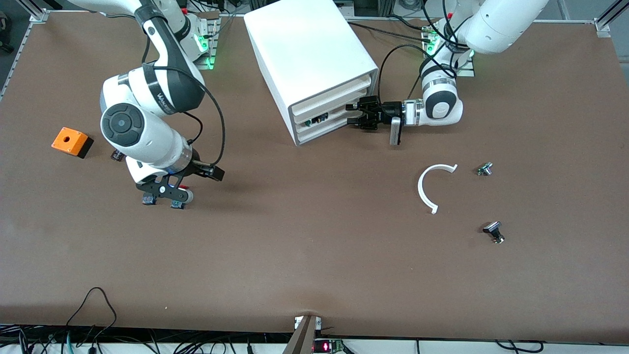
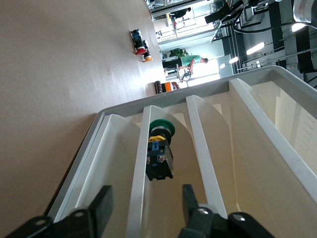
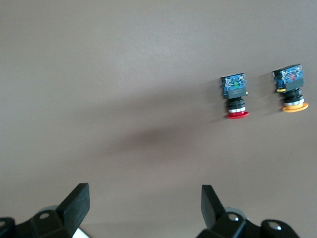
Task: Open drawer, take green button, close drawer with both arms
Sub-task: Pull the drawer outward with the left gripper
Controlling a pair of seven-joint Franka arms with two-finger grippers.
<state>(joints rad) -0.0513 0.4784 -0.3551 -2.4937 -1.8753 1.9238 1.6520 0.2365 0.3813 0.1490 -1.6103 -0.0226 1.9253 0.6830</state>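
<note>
The white cabinet [image 1: 307,54] stands at the robots' edge of the table, its stacked drawers facing the left arm's end. My left gripper [image 1: 361,113] is open at the front of one drawer [image 1: 328,119]. In the left wrist view its fingers [image 2: 103,207] straddle that drawer's white wall [image 2: 140,168]. The green-capped button [image 2: 159,148] lies on its side in this drawer, just past the fingertips. My right gripper [image 1: 163,200] is open and empty high over the bare table near the right arm's end.
A red-capped button [image 3: 235,96] and an orange-capped button [image 3: 291,89] lie on the table by the right gripper. An orange box [image 1: 72,141] sits toward the right arm's end. A white curved strip [image 1: 426,189] and two small parts [image 1: 485,168] [image 1: 494,231] lie toward the left arm's end.
</note>
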